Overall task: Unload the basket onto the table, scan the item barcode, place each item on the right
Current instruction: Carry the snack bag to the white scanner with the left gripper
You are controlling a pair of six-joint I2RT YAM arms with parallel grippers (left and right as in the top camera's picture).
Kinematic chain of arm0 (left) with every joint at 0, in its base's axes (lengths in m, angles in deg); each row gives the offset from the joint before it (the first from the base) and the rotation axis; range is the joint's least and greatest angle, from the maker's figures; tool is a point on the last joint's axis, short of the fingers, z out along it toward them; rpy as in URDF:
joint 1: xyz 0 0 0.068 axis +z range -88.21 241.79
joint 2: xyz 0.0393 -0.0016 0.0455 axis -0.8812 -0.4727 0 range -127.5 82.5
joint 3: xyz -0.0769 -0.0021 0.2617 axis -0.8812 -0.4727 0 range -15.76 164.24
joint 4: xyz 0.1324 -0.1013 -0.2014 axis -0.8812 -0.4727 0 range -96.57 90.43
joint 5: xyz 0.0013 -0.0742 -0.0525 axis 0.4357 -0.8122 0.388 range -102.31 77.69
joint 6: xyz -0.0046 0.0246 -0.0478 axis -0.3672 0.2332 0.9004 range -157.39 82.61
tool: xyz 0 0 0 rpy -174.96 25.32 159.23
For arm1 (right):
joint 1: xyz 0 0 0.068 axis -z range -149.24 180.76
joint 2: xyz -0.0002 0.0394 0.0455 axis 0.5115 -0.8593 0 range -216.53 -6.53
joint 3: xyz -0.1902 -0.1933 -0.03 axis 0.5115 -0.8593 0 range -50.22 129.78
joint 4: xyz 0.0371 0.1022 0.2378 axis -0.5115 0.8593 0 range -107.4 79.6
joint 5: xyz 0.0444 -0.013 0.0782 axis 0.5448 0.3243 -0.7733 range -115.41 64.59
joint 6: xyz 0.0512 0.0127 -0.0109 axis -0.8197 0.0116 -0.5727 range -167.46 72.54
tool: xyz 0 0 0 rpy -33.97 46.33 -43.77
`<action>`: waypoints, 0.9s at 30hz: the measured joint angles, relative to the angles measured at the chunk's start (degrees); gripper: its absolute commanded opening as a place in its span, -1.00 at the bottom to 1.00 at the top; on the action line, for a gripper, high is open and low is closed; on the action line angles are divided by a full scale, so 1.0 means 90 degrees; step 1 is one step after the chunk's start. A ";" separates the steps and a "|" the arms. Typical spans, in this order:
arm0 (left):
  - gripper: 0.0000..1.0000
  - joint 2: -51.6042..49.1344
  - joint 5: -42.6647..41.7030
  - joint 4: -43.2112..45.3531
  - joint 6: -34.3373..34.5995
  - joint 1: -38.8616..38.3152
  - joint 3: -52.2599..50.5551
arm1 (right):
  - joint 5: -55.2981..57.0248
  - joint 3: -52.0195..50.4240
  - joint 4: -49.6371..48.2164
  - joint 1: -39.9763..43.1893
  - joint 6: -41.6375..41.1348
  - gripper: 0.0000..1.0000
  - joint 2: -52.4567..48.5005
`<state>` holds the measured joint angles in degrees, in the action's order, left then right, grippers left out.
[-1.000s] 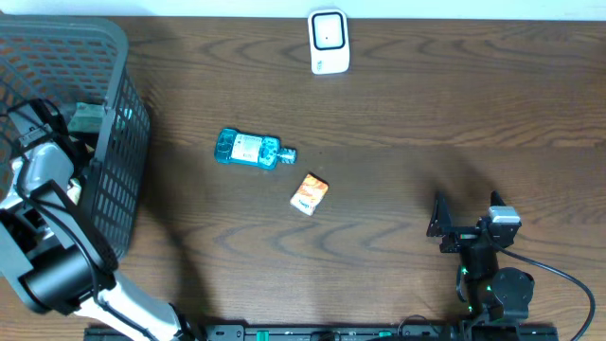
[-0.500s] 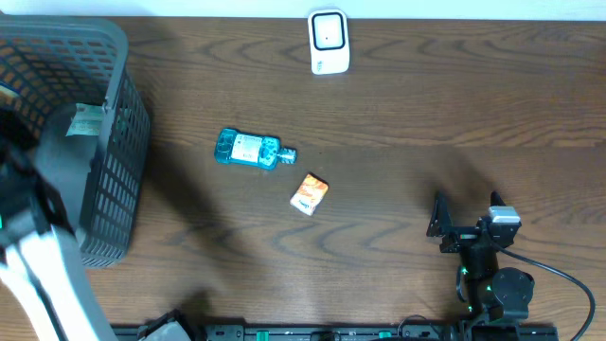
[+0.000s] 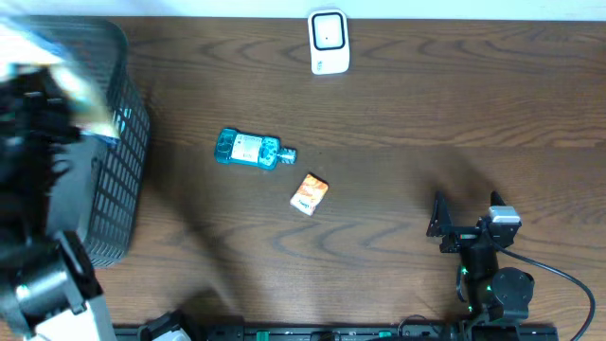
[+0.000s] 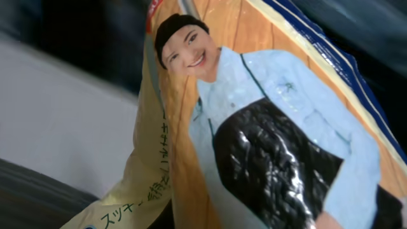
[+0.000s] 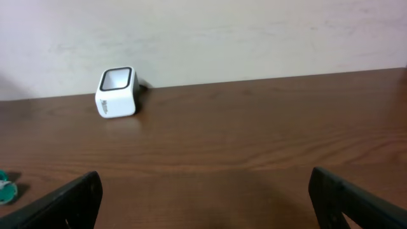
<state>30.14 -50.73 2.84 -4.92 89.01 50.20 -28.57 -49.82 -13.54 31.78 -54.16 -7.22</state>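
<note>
While the left end effector [image 3: 68,116] is clamped on one snack bag [image 3: 90,106] above the basket [image 3: 128,66], the right end effector [image 3: 469,216] stands wide, holding nothing.

Overhead: one white scanner [image 3: 329,41] sits at the counter's [image 3: 426,104] far edge. One blue bottle [image 3: 248,149] and one orange box [image 3: 309,193] lie nearer than it, slightly left and apart from each other. One grey basket is far to the scanner's left, under the blurred left arm. Left wrist: one bag printed with a smiling person fills the frame, and the fingers are hidden. Right wrist: two black fingers [image 5: 70,200] are spread at the lower corners, with the one scanner beyond them and a sliver of the bottle at the left edge.
</note>
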 measured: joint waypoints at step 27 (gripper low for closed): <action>-0.86 -0.3283 -0.1421 -0.3084 -0.3113 -0.4877 -0.0209 | 0.0000 -0.0002 0.0002 0.0000 0.0000 0.99 0.0000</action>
<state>0.59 -63.51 -24.92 -32.94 45.12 48.32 -28.57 -49.84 -13.52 31.78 -54.16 -7.22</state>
